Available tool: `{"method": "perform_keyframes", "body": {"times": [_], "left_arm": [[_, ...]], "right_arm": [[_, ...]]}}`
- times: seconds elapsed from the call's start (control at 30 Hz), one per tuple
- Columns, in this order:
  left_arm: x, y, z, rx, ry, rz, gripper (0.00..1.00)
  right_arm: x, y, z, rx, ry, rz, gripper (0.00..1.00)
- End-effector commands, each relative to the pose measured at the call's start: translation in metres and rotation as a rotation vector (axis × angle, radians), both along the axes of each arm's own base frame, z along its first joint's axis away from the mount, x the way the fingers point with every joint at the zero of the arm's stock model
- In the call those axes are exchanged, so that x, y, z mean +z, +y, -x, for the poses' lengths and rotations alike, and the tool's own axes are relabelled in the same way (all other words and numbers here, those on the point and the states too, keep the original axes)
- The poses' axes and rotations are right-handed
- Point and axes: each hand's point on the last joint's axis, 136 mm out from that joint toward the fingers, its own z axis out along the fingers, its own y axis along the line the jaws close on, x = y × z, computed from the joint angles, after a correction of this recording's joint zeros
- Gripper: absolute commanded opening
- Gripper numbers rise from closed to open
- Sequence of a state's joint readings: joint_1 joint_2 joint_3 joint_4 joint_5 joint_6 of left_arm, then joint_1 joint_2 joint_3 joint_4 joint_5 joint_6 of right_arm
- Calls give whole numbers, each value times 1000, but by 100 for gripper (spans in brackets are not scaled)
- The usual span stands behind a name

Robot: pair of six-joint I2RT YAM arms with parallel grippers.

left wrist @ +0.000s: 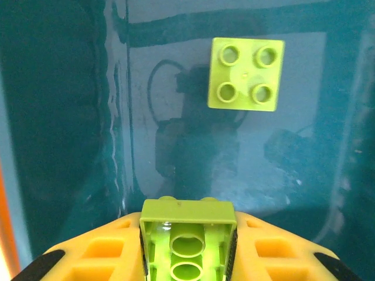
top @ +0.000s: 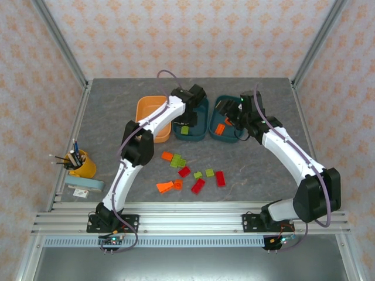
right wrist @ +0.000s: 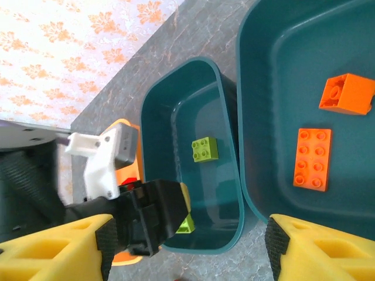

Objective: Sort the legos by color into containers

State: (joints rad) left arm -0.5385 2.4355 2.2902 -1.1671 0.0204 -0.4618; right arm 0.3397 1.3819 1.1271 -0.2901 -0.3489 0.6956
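over teal tray (left wrist: 70, 117): left pincer (left wrist: 187, 257) tight on green lego (left wrist: 187, 219), 2nd lego (left wrist: 246, 74) beyond

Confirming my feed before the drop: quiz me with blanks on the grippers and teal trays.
The held brick in the left gripper is ___ in colour.
Inside the middle teal tray lies ___ loose brick.
The two bricks in the right teal tray are ___.
The right gripper stands ___, holding nothing.
Missing words: yellow-green; one; orange; open.
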Motion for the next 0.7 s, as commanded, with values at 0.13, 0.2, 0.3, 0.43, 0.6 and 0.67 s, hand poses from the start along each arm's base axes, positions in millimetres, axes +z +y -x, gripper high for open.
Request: {"method": "perform_keyframes", "body": {"times": [0.13,0.2,0.3,0.43,0.6,0.67], "left_arm": [[-2,16,-4,11,1,-63,42],[4,15,-6,13,-12,-52,46],[21,13,-8,16,-39,-30,56],[52,12,-8,25,-88,3,64],[111,15,-2,42,-187,65,71],[135,18,4,52,-225,102,73]], "right_arm": [[4,2,5,26,22,-5,70],[1,1,8,32,32,8,70],[0,-2,14,42,41,32,70],[0,-6,24,68,52,71,71],[9,-12,39,93,48,126,70],[15,-14,46,104,41,150,70]]}}
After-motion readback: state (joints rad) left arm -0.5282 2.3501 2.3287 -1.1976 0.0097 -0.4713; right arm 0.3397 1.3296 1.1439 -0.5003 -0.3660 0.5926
